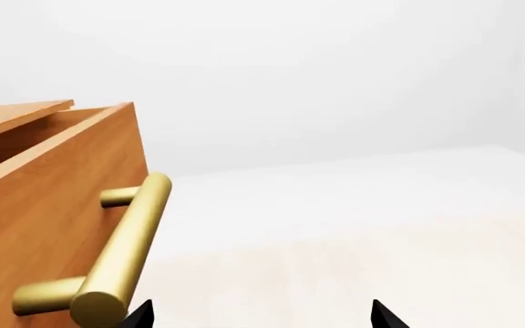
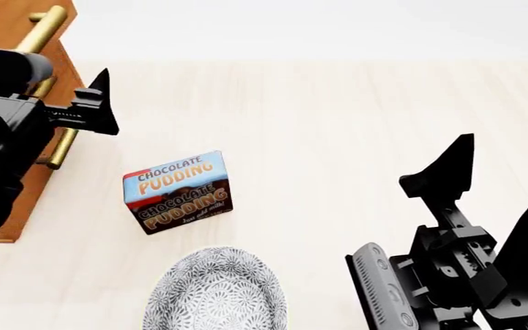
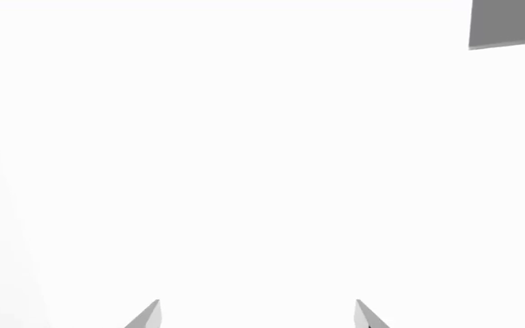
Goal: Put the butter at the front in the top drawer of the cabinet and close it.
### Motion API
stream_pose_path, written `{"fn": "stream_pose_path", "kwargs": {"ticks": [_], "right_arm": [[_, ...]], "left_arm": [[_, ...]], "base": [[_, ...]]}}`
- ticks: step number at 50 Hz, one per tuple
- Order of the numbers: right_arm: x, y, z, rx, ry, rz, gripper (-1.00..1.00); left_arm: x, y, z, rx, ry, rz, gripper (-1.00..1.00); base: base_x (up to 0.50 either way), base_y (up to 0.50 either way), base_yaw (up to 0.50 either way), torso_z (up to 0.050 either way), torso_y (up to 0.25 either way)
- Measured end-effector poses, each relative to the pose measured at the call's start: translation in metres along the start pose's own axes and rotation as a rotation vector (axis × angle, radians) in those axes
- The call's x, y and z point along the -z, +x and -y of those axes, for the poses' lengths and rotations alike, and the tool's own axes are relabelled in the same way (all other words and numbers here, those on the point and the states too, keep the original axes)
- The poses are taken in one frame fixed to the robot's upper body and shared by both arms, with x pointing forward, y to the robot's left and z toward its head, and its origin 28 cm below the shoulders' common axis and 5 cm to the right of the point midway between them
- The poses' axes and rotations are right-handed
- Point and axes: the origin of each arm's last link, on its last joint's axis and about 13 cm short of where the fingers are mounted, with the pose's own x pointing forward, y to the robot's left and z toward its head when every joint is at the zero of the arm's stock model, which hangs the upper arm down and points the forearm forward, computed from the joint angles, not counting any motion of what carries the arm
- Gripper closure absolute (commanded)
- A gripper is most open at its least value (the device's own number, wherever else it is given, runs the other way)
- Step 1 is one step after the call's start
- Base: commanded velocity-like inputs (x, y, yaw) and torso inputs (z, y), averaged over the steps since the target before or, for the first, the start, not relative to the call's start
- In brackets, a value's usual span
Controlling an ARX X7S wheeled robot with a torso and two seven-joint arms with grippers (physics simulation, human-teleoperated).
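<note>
Fingertips of the left gripper (image 1: 260, 316) show as two dark points set well apart with nothing between them, so this gripper is spread and empty. It sits just beside the brass handle (image 1: 121, 253) of the top drawer (image 1: 57, 171), not around it. The right gripper (image 2: 498, 199) also stands spread and empty, raised over bare table (image 2: 356, 124) at the robot's right.

Position of task items: the top drawer is pulled out of the cabinet (image 2: 7, 20), with its interior partly exposed in the left wrist view. The butter is not visible in any view; whether it already lies inside the drawer cannot be confirmed.

Hazards from this state:

1. Closing without verification. If the drawer is pushed shut while the butter is elsewhere, the task fails. Confirm the contents first.
2. Off-centre contact. The left gripper lies near one end of the handle. A push applied there is likely to glance off the round bar or skew the drawer.
3. Wrong item. The Chocolate Pudding box (image 2: 179, 192) is the only carton in sight and must not be taken.
4. Collision. The patterned bowl (image 2: 216, 292) sits near the front edge, just beside the pudding box, and an arm sweep could strike either.
</note>
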Motion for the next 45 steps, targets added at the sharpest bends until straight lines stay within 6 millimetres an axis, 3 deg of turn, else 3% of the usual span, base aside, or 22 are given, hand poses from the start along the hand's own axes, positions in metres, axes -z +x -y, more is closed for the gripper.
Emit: {"fn": "stream_pose_path", "kwargs": {"ticks": [33,45], "right_arm": [[-0.002,-0.004,-0.003,-0.010,0.013,0.000,-1.00],[-0.002,-0.006,-0.005,-0.013,0.017,-0.003,-1.00]], "left_arm": [[0.006,0.008,-0.038,-0.191,0.017,-0.012,-1.00],[0.009,0.013,-0.043,-0.192,0.029,-0.014,-1.00]], "base": [[0.00,0.00,0.00,0.000,0.000],[0.00,0.00,0.00,0.000,-0.002]]}}
